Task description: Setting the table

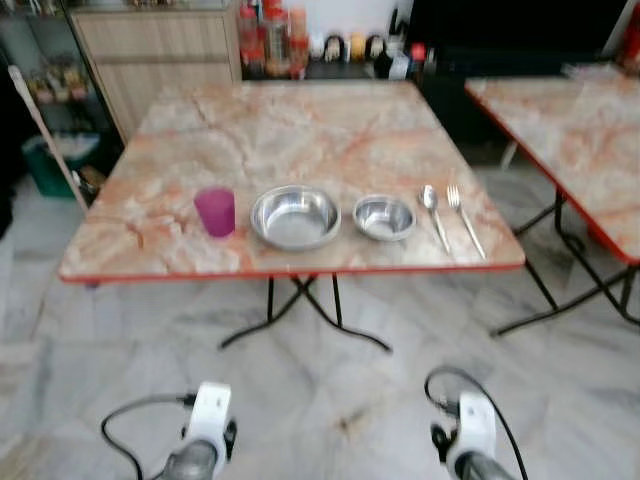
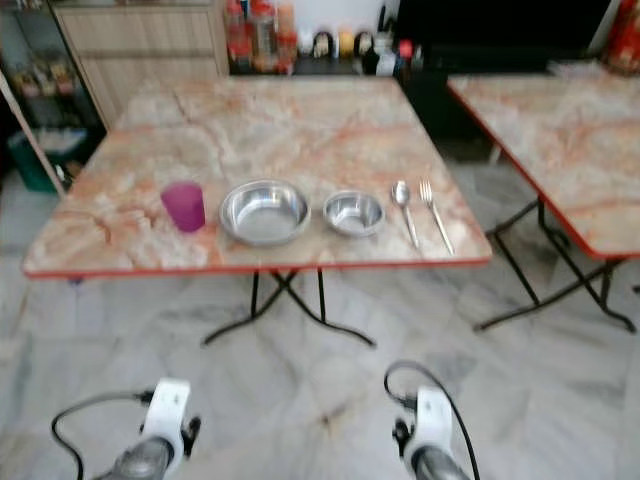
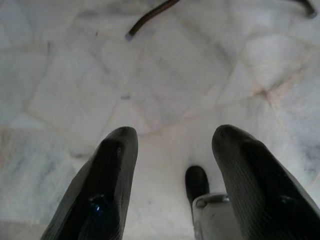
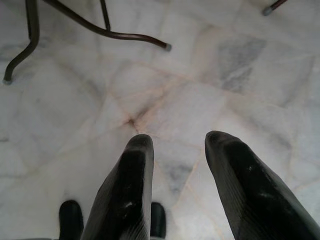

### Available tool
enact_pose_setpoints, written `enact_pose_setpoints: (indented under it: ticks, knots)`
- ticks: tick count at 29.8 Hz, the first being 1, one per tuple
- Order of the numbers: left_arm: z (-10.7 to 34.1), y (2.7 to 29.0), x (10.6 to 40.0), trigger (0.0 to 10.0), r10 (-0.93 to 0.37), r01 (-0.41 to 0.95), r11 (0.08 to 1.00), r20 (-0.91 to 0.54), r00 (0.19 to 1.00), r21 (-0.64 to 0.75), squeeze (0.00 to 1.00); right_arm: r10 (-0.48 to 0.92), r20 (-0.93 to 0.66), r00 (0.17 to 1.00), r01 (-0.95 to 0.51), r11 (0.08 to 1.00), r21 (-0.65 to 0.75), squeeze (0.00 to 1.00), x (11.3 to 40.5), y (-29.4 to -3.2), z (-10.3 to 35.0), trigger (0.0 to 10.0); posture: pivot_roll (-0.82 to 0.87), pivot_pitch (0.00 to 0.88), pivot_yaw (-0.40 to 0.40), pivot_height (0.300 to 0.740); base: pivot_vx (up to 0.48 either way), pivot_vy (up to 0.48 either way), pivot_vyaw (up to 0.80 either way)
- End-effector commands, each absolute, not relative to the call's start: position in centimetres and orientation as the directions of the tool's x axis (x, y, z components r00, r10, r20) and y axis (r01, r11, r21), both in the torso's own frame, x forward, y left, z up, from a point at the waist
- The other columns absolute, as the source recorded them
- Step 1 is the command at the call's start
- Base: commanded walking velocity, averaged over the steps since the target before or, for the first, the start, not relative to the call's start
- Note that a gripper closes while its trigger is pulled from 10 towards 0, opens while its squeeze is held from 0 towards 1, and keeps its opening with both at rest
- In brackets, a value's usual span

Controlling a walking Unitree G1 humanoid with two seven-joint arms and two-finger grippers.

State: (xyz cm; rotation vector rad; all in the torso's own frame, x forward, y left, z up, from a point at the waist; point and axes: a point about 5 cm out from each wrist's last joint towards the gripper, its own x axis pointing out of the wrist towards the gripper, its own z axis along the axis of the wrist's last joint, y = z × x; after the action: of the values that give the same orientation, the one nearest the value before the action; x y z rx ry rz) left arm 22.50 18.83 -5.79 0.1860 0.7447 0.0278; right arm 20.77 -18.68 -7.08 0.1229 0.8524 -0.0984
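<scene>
A: What do you have on the marble-patterned, red-edged folding counter [image 1: 300,130], left to right?

B: Along its near edge you have a row; first the translucent magenta plastic cup [image 1: 215,211], upright; just beside it the large shallow stainless-steel bowl [image 1: 295,217]; then the small stainless-steel bowl [image 1: 384,217], near the large one but apart from it; then the steel spoon [image 1: 433,213] and the steel fork [image 1: 464,219], lying side by side with handles toward you, close together yet not touching.

A: And around it?

B: To your left stands a pale wooden cabinet [image 1: 160,55]; behind the counter a row of bottles and jars [image 1: 330,45] sits on a dark low shelf; to your right you see a second marble-patterned counter [image 1: 580,140]; the floor [image 1: 330,390] is pale marble tile. The view is a little blurred.

A: Your grippers?

B: Your left gripper [image 3: 170,145] hangs low over the floor, its two black fingers spread apart and holding nothing; your right gripper [image 4: 177,150] hangs likewise, fingers parted and empty, with the black bent counter leg [image 4: 95,27] ahead of it; both are well short of the counter.
</scene>
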Motion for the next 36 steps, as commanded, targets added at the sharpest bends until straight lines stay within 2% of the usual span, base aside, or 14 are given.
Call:
enact_pose_setpoints:
  ticks: [1,26,30,32,34,36]
  knots:
    - [-6.0,18.8,22.2,10.0,0.093,0.035,0.984,-0.681,0.726,0.172,0.0,-0.036,-0.753,0.657,0.141,0.987,0.076,0.0,20.9,-18.6,-7.0,10.0,0.09,0.08,-0.051,0.74,0.292,0.0,0.0]
    - [-6.1,19.0,22.0,10.0,0.1,0.036,0.983,-0.68,0.726,0.183,0.0,-0.025,-0.754,0.656,0.129,0.988,0.08,0.0,20.9,-18.2,-7.1,10.0,0.1,0.084,-0.048,0.74,0.276,0.0,0.0]
    - [-5.8,19.8,22.0,10.0,0.142,0.013,0.974,-0.651,0.745,0.226,0.0,-0.024,-0.756,0.655,0.126,0.989,0.079,0.0,20.8,-18.2,-7.1,10.0,0.1,0.085,-0.049,0.74,0.0,0.0,0.0]
    - [-5.3,21.1,22.2,10.0,0.205,-0.053,0.964,-0.6,0.773,0.26,0.0,-0.023,-0.757,0.653,0.124,0.989,0.078,0.0,20.7,-18.2,-7.2,10.0,0.1,0.089,-0.049,0.74,0.0,0.0,0.0]
    - [-4.2,23.5,22.4,10.0,0.337,-0.176,0.924,-0.505,0.795,0.338,0.0,-0.023,-0.759,0.651,0.124,0.989,0.076,0.0,20.6,-18.3,-7.2,10.0,0.11,0.096,-0.05,0.74,0.0,0.0,0.0]
    - [-4.1,24.0,22.3,10.0,0.359,-0.198,0.916,-0.492,0.793,0.348,0.0,-0.023,-0.76,0.65,0.121,0.99,0.074,0.0,20.6,-18.3,-7.2,10.0,0.12,0.098,-0.052,0.74,0.0,0.0,0.0]
